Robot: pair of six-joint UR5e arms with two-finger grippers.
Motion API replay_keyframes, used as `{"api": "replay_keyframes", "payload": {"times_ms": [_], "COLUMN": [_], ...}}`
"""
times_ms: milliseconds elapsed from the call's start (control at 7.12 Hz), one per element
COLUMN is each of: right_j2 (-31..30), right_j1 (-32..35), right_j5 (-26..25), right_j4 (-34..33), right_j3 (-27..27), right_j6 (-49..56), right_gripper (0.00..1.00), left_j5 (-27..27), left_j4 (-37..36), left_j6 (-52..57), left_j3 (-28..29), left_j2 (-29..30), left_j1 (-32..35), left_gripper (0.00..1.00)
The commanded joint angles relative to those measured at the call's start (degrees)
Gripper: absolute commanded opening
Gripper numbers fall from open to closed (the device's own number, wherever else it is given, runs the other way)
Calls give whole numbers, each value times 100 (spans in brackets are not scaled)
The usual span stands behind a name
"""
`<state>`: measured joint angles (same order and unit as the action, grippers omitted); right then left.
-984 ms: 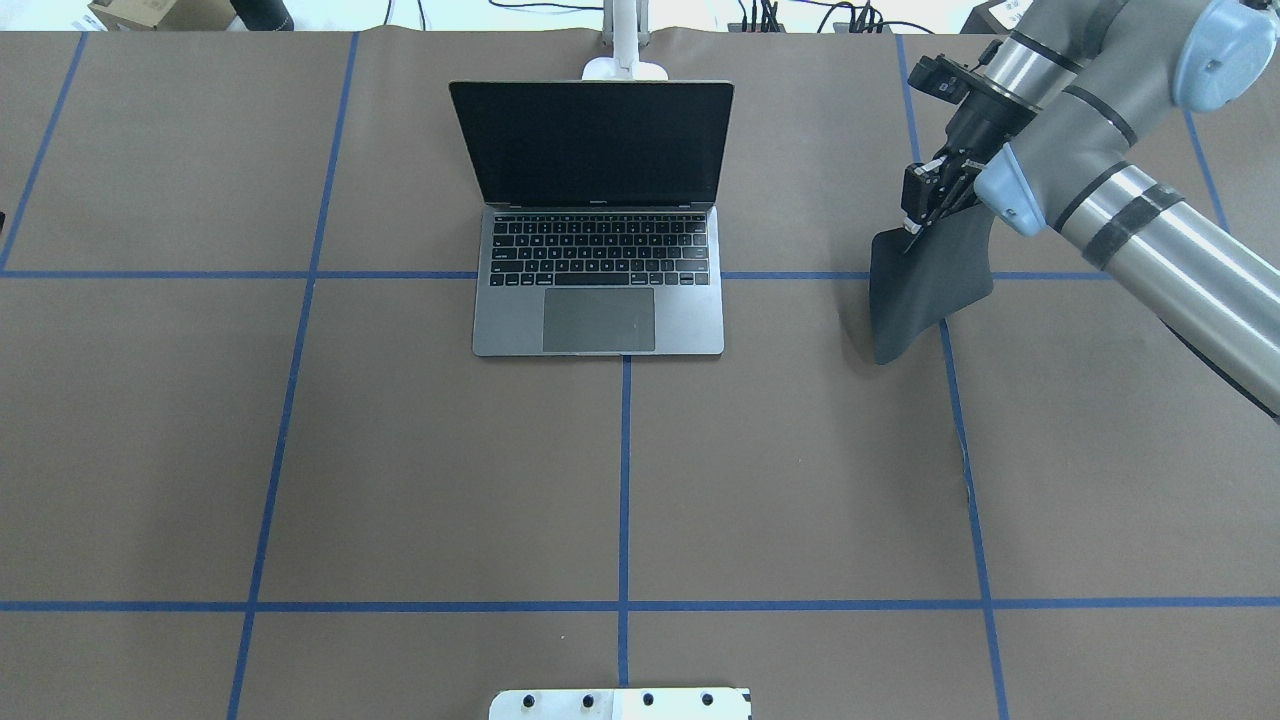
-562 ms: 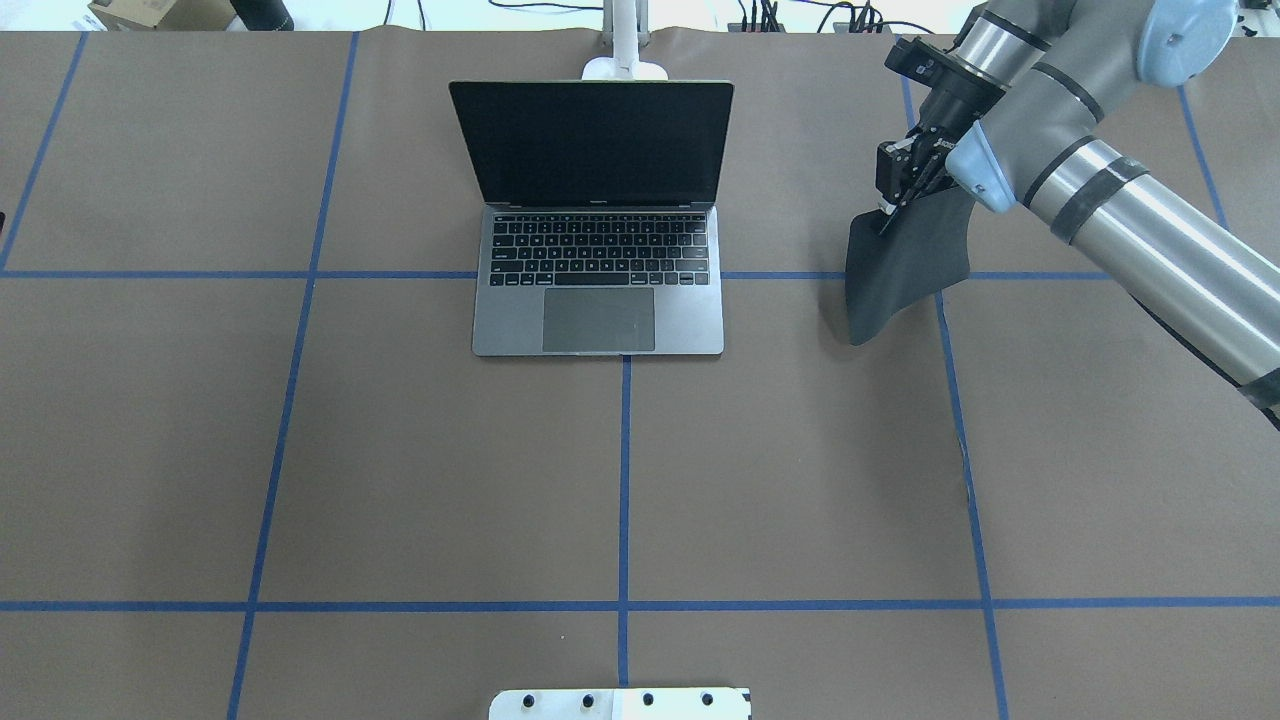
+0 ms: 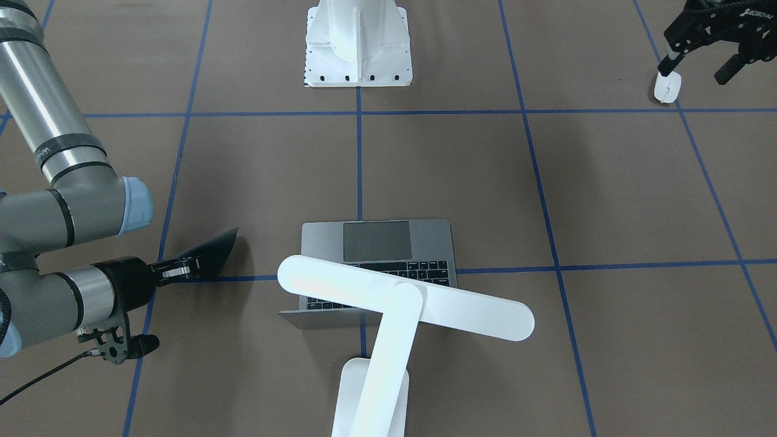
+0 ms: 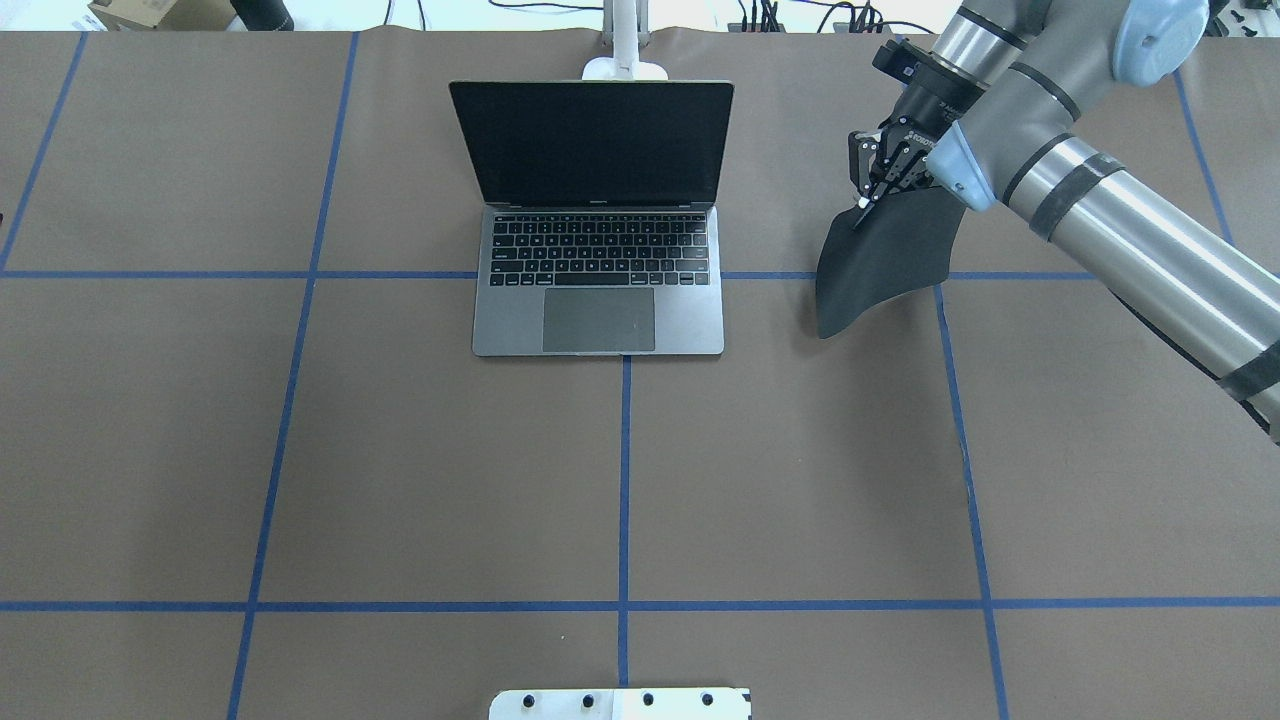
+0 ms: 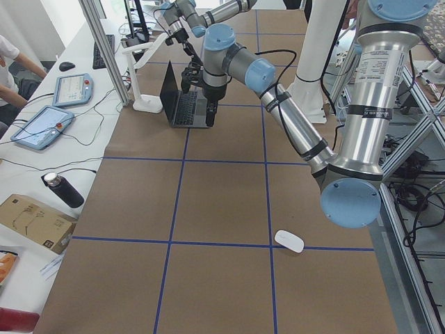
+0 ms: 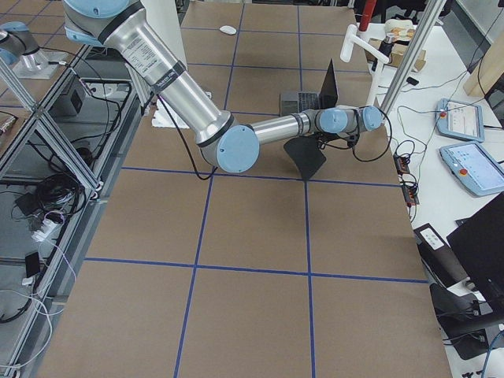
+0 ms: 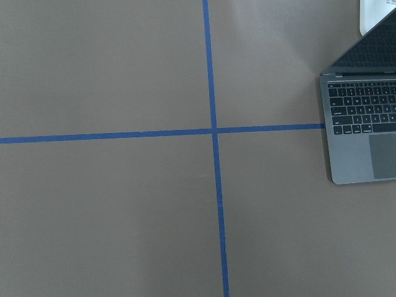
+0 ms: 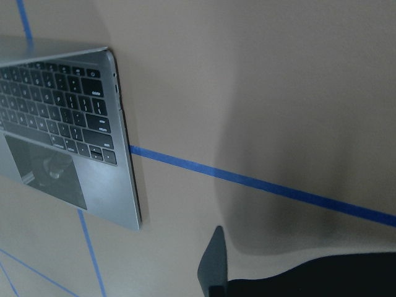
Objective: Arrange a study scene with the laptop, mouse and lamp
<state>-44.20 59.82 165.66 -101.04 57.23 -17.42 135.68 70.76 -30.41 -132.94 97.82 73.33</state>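
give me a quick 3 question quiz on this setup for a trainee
1. True or false: the laptop is shut.
2. What does the right hand hold? A) a cup B) the black mat C) a book
3. The left hand is open but well away from which small white thing?

Key: 1 false, its lid stands open; 2 B; 3 the mouse.

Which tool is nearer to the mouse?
Left. The left tool is high above the table; the right tool is far across the table, gripping a black mat near the laptop.
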Motion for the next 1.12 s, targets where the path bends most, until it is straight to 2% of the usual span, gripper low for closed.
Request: {"api": "replay_keyframes", "payload": {"times_ms": [0, 141, 281, 422, 562, 703, 984], "right_j2": [192, 228, 254, 298, 298, 350, 517], "right_j1": [3, 3, 3, 12, 12, 47, 170], "right_j5": [150, 151, 151, 151, 151, 151, 142], "right_j4": [14, 14, 23, 197, 425, 453, 480], "right_j3": [-291, -309, -309, -309, -361, -362, -362], "right_j6": [-33, -33, -33, -33, -33, -33, -33], "right_gripper": [9, 57, 72, 80, 80, 98, 98], "left_j5": [2, 2, 2, -7, -7, -7, 2], "left_j4": [-9, -9, -18, -18, -18, -18, -35], "left_j6": [0, 0, 0, 0, -9, -9, -9], "left_j3": [-48, -57, -83, -101, -101, -101, -153], "left_j2": [0, 0, 0, 0, -9, -9, -9], "left_j1": [58, 59, 76, 85, 94, 103, 120], "left_gripper": [100, 100, 100, 100, 100, 100, 100]}}
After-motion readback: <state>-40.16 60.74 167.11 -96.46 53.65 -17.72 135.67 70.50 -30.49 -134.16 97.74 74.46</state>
